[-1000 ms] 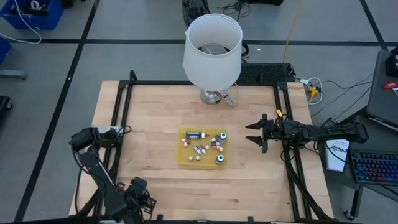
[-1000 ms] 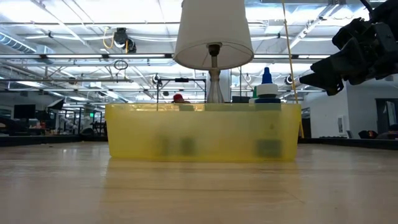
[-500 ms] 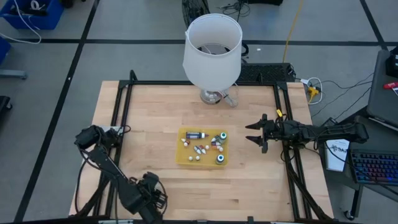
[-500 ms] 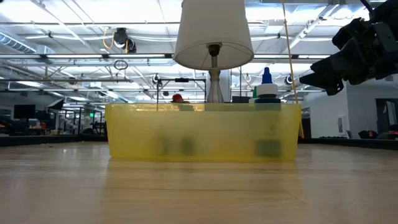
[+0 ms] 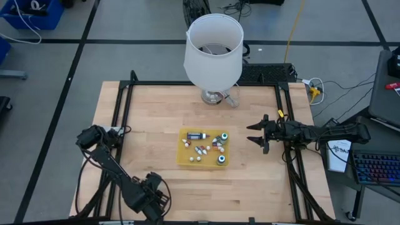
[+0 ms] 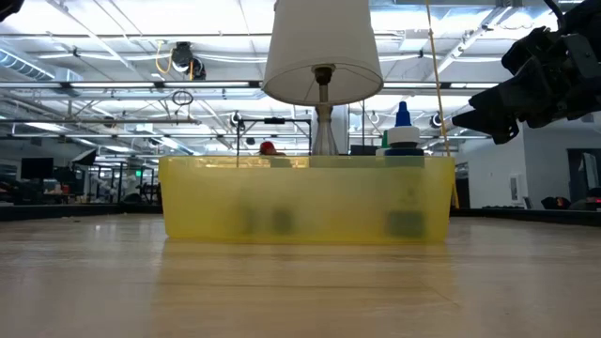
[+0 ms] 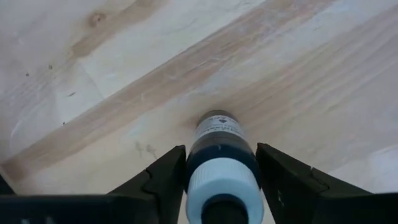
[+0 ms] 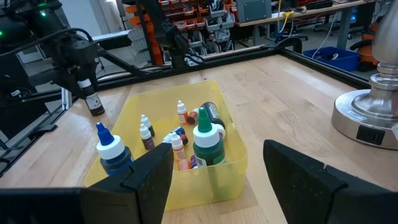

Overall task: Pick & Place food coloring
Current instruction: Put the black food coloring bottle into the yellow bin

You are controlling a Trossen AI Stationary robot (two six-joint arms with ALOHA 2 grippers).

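A yellow tray (image 5: pixel 185 159) near the table's middle holds several tiny food coloring bottles (image 5: pixel 201 150): coloured ones with white caps, a dark one lying down, and two with white-teal tops (image 8: pixel 205 140). My left gripper (image 5: pixel 153 195) is near the table's near edge, left of the tray, shut on one dark food coloring bottle (image 7: pixel 221 155). The right wrist view shows that bottle (image 8: pixel 94 106) below the left arm. My right gripper (image 5: pixel 255 134) hovers open to the right of the tray, pointing at it (image 8: pixel 217 148). My left gripper pinches the dark bottle between its two fingers (image 7: pixel 165 174), on the upper body just under the white-teal top (image 7: pixel 219 149). The fingers come from above, pointing down. The bottle is upright with its bottom (image 7: pixel 214 118) toward the wood; whether it touches the table I cannot tell.
A lamp with a big white shade (image 5: pixel 214 42) and a metal base (image 5: pixel 215 97) stands at the far edge, behind the tray. A black frame (image 5: pixel 122 119) runs along the table's left, right and far sides. Bare wood (image 5: pixel 250 181) lies around the tray.
My left arm has swung from the table's near left corner toward the right along the near edge, then slowed almost to a stop. The right arm and the tray have kept still.
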